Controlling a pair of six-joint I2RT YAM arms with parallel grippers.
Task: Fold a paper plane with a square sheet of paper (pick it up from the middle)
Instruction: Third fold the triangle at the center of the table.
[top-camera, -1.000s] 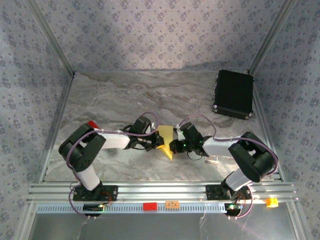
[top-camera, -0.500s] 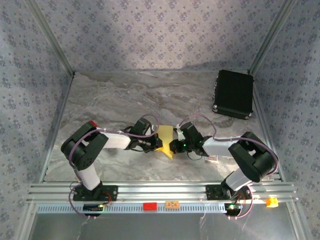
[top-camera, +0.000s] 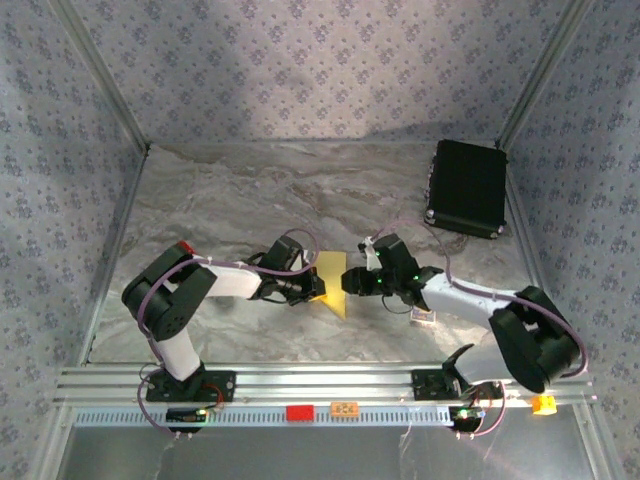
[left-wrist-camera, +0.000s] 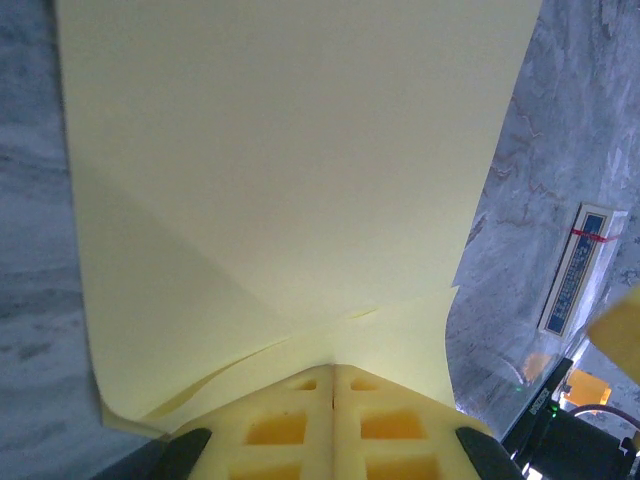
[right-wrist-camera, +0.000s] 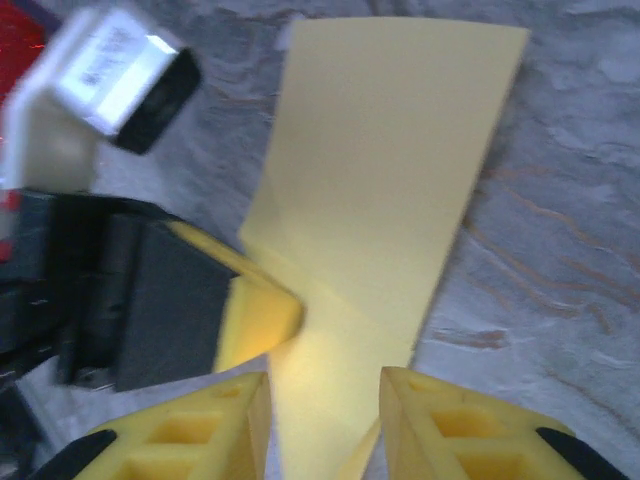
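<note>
Where my arms bolt on: I see a ribbed metal rail (top-camera: 320, 380) along the near edge.
Left gripper (top-camera: 318, 290): pads pressed together on the square sheet of paper (top-camera: 333, 278), on its left side.
Right gripper (top-camera: 352, 283): fingers apart, nothing between them, raised just off the yellow sheet's right edge.
Paper: mid-table, creased, between my two grippers.
Table (top-camera: 230, 190): grey marbled surface.
Black case (top-camera: 467, 187): lying flat, far right corner.
Walls (top-camera: 300, 60): grey patterned covering on three sides.
</note>
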